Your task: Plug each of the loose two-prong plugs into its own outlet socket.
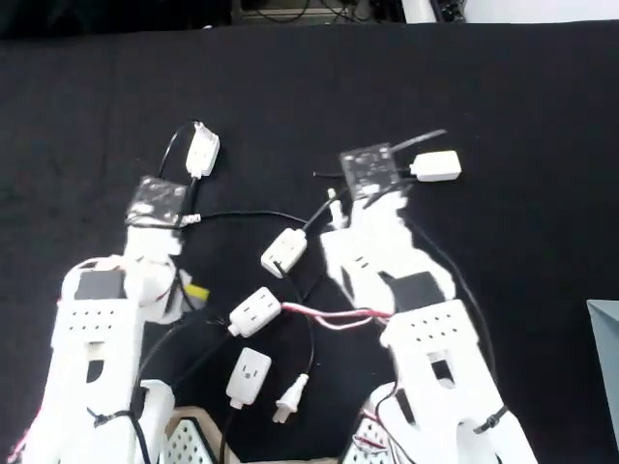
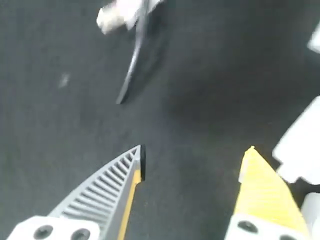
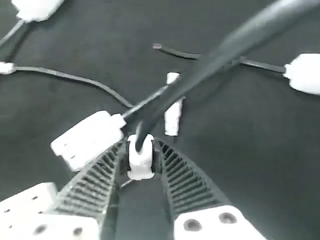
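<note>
High view, two arms at a black tabletop [image 1: 503, 87]: behind both grippers, between the arms, a loose two-prong plug [image 1: 289, 396] lies close beside a white outlet socket [image 1: 249, 375], the two not joined. A second outlet socket [image 1: 255, 312] rests a little farther forward, with red-and-white wires [image 1: 334, 317] stretching between it and the right arm. A third outlet socket [image 1: 283, 251] lies just beside the right gripper [image 3: 140, 145], on its left. That gripper is clenched on a white held plug [image 3: 140, 165], pinched between both fingers, with its black cord [image 3: 215, 55] rising away past the wrist camera. Just ahead of the fingertips a small white piece [image 3: 172, 105] lies on the tabletop, apart from the held plug; what it is cannot be told. The left gripper [image 2: 196, 150] hangs released, its jaws spread wide over bare tabletop. Ahead of it a white corded outlet socket lies, its dark cord looping back toward that gripper. Farther ahead of the right gripper and off to its right, a white corded outlet socket lies by itself, well apart from the other sockets.
</note>
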